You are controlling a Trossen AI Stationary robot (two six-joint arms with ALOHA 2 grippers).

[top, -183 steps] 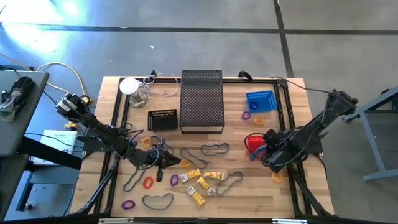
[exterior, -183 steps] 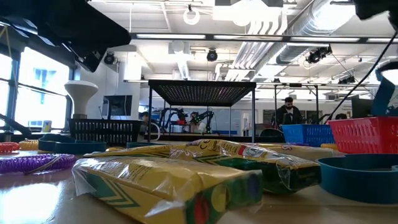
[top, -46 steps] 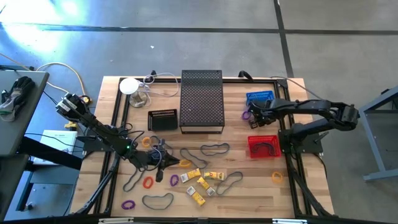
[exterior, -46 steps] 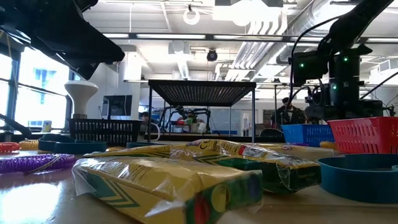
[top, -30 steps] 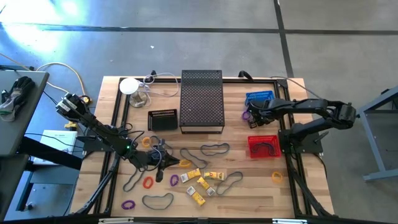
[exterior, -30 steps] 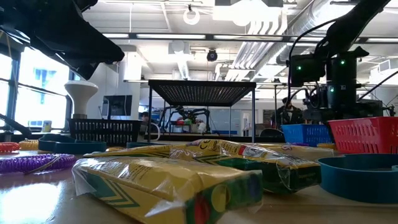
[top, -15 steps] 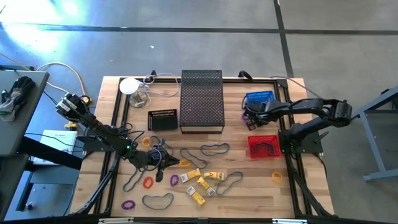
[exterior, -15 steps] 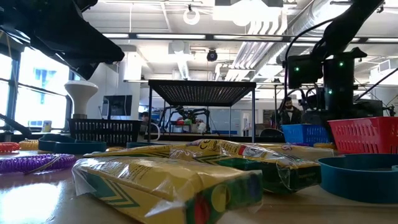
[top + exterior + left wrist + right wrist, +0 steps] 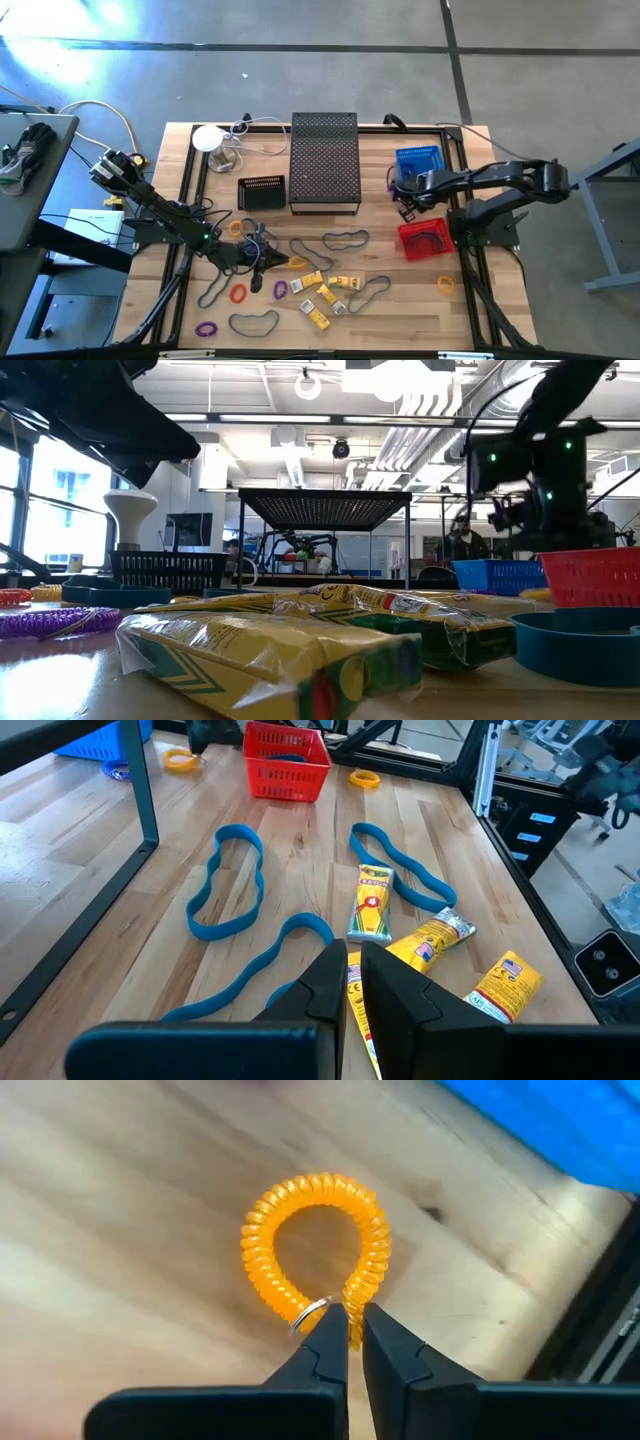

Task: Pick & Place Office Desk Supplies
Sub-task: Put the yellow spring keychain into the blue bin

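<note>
Pinching an orange coil loop (image 9: 318,1245), right gripper (image 9: 350,1342) hovers near blue basket (image 9: 417,161).

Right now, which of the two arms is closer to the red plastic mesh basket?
The right. Its gripper hangs just above the red plastic mesh basket, toward the blue basket, pinching an orange coiled loop. The left gripper sits far across the table among the yellow packets.

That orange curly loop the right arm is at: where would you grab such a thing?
The orange coil loop lies flat on the wooden table, so coming from above and pinching one strand of the ring looks best. The right tool does so: its fingers close on the strand next to the small metal ring, one finger inside the loop and one outside.
</note>
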